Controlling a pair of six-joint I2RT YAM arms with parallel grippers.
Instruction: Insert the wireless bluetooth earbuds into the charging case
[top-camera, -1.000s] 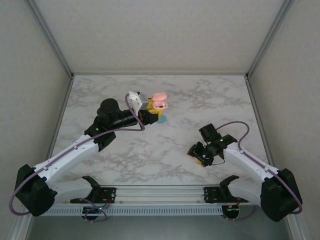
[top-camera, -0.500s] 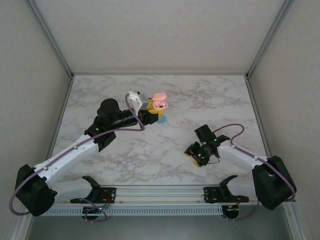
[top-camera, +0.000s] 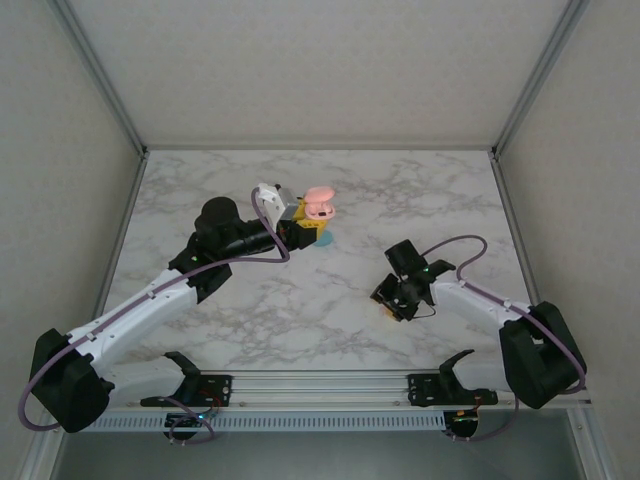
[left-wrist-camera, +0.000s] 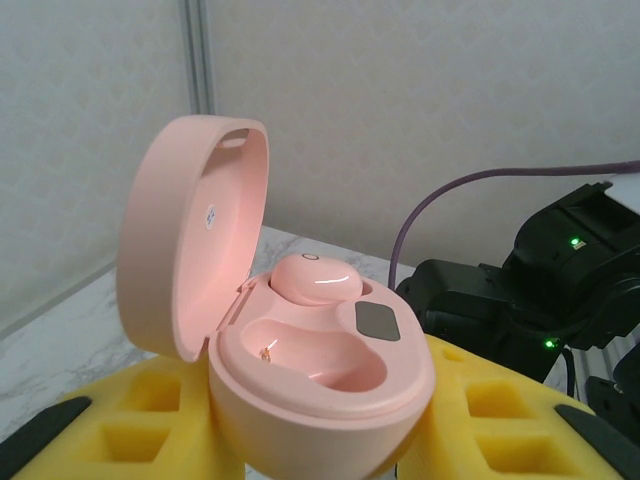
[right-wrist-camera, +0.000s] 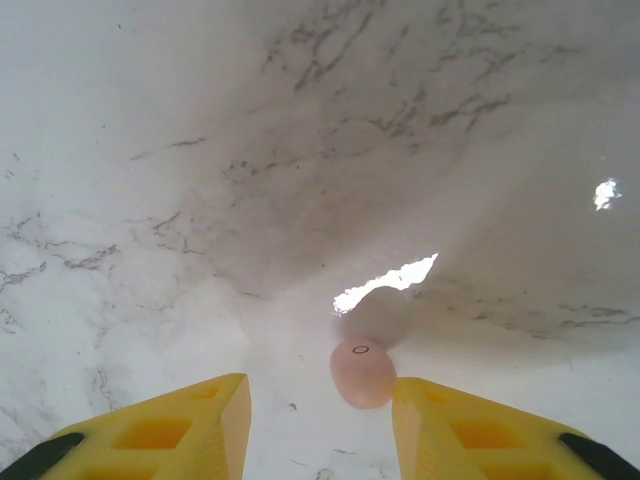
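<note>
**Right pincer low over a loose earbud; left pincer holding the open case**

Left side: my left pincer (top-camera: 302, 220) is clamped on the pink rounded plastic charging case (left-wrist-camera: 330, 395). Its yellow pads (left-wrist-camera: 150, 420) press the case's lower half from both sides. The case is held upright, raised off the white grey-veined marble table (top-camera: 250, 320). The hinged lid (left-wrist-camera: 185, 240) is swung back and open. One pink pebble-shaped plastic earbud (left-wrist-camera: 315, 278) sits in the far well. The near well (left-wrist-camera: 300, 355) is bare, with a small metal contact at its bottom. There is a dark rectangular window (left-wrist-camera: 377, 322) on the inner rim.

Right side: my right pincer (right-wrist-camera: 320, 405) is down close to the table, toward the near right. Its yellow fingers (right-wrist-camera: 180, 425) stand apart, gripping nothing. A second small pink plastic earbud (right-wrist-camera: 362, 372) lies on the marble between them. It is just beside the finger on the picture's right, with a clear gap to the other. I cannot tell whether it touches that nearer finger.

From above: the right pincer (top-camera: 392, 305) is well apart from the left one. A teal patch (top-camera: 326, 240) shows on the table under my left fingers, too hidden to identify.
</note>
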